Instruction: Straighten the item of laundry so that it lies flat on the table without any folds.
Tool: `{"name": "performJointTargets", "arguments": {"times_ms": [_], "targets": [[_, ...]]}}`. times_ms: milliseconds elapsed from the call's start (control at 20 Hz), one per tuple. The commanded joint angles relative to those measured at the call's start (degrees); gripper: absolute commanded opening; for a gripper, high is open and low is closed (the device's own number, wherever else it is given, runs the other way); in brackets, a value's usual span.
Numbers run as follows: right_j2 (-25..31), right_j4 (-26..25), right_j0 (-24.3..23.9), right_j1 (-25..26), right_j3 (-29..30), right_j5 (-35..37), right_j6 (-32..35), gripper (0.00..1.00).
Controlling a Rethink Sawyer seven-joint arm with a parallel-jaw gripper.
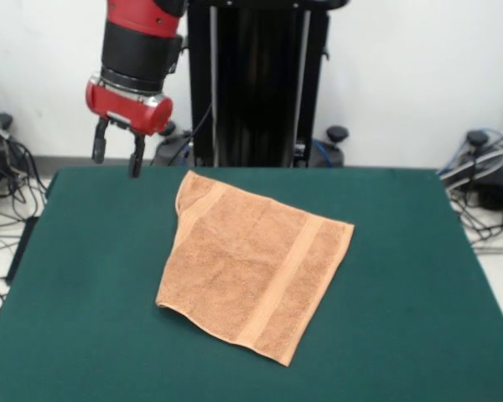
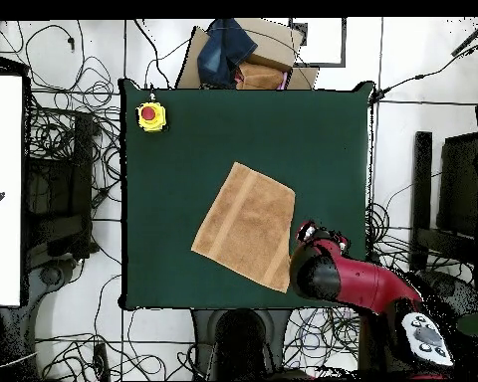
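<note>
Towel spread on the green surface, claw up and off to the side.

Nearest corner of the peach towel points down at us, both band stripes showing; along its upper-left edge a narrow strip looks folded over, hard to read how much. Claw hangs above the surface's far corner, two dark fingers apart, gripping nothing, well clear of the cloth. From overhead the red arm covers the claw only partly; a yellow box with a red button sits at one corner.
</note>
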Motion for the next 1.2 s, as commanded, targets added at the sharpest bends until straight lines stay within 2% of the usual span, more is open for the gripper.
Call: {"name": "performJointTargets", "arguments": {"times_ms": [50, 450, 700, 800, 850, 1000, 1100, 1200], "targets": [[14.18, -10.83, -10.21, -3.79, 1.49, 20.32, -21.66, 1.00], [14.09, -16.51, -10.28, -5.02, 3.95, 17.16, -14.29, 1.00], [15.28, -17.06, -10.90, -5.42, 4.48, 19.50, -13.26, 1.00], [14.48, -18.59, -10.19, -5.55, 4.68, 17.30, -11.86, 1.00], [12.63, -19.78, -8.28, -6.00, 4.32, 16.36, -10.67, 1.00], [13.01, -19.99, -8.63, -4.56, 6.10, 12.73, -7.13, 1.00], [14.02, -20.23, -10.51, -2.77, 7.18, 12.20, -7.02, 1.00], [15.58, -22.46, -12.62, -2.22, 7.28, 15.41, -12.00, 1.00]]}}
